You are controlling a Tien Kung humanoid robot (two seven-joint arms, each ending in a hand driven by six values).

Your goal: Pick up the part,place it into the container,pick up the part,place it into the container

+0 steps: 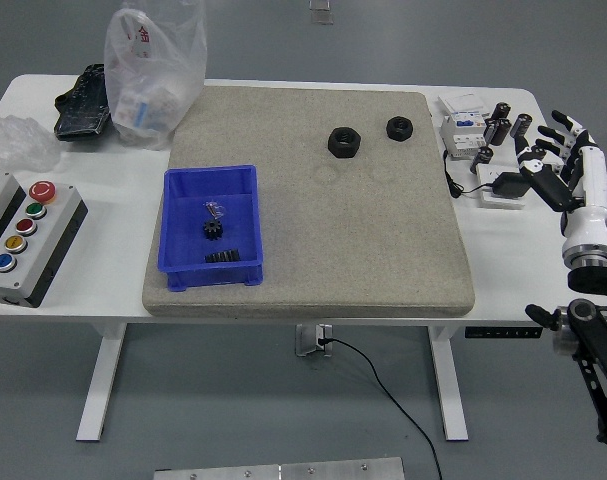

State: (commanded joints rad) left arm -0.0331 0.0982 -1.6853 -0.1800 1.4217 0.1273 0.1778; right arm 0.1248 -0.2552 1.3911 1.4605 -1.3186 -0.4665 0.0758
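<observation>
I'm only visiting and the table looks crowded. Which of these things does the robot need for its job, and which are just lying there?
For the job:
- large black nut
- small black nut
- blue bin, gear already inside
- right hand, open

Just lying about:
- button box
- plastic bag
- black cylinders
- grey mat

We've got a button box (23, 238) at the table's (103, 290) left edge, plastic bags (151, 70) and a black thing (83, 102) at the back left, cylinders (501, 128) far right by a white module (463, 130).
</observation>
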